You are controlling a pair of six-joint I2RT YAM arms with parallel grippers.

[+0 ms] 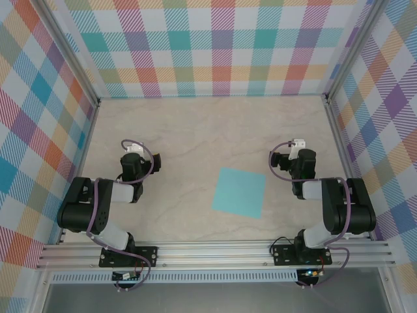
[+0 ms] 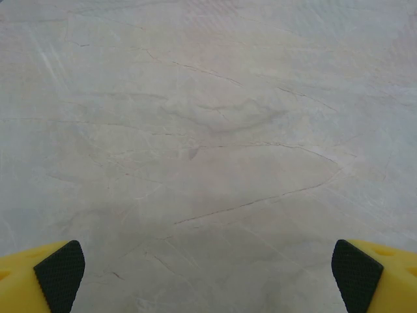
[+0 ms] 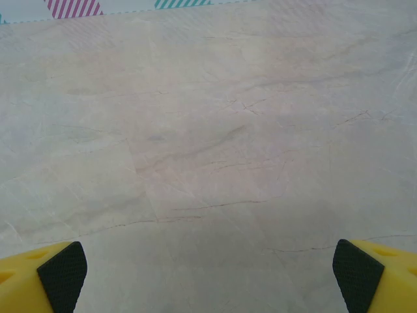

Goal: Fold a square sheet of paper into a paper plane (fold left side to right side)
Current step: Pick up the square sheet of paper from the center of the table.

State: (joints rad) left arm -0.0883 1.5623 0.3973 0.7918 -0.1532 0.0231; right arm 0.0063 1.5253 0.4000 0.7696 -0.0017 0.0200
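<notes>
Lying on marbled table [image 1: 195,130]: paper [image 1: 239,192] | plaid walls [image 1: 221,45] | left gripper [image 2: 208,274], right gripper [image 3: 208,274] released (wide)

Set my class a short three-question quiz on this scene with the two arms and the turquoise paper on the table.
1. Fill in: the left gripper and the right gripper both stand ____.
2. The square sheet of paper lies nearer which one? A) left gripper B) right gripper
3. True or false: a gripper is touching the sheet.
Key: 1 open; 2 B; 3 false.
</notes>
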